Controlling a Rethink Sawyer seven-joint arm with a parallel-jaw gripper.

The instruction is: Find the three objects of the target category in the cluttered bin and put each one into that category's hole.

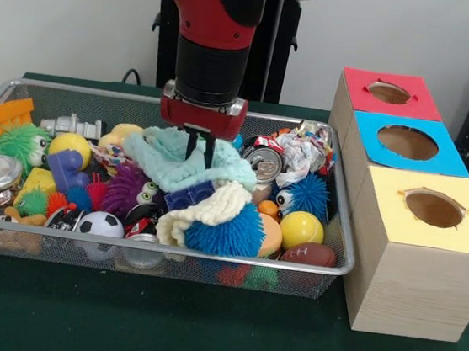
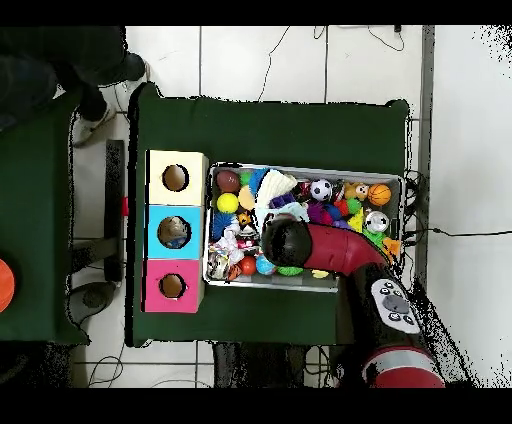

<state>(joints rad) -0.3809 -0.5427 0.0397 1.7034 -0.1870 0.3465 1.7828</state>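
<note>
The target category is not identified by the frames; the item under the gripper (image 1: 200,148) is a pale green knitted cloth (image 1: 187,160), lying on top of the clutter at the centre of the wire bin (image 1: 340,230). A cream knitted cloth (image 1: 205,209) lies just below it in the frame, partly over a blue spiky ball (image 1: 226,235).

The two dark fingers (image 1: 191,145) hang narrowly apart, tips at or just into the green cloth. The cloth is clamped between them.

Step in hand, by judgement: the search-and-pick phase, with the gripper closed on the soft cloth.

In the overhead view, an object shows inside the blue box's hole (image 2: 175,232); the yellow box's hole (image 2: 175,178) and the red box's hole (image 2: 173,286) look dark.

Next move calls for:
1. Staying closed on the cloth.
2. Lifting clear of neighbouring items, such as the crushed can (image 1: 262,163).
3. Carrying it to the row of boxes at the right of the front view.
</note>
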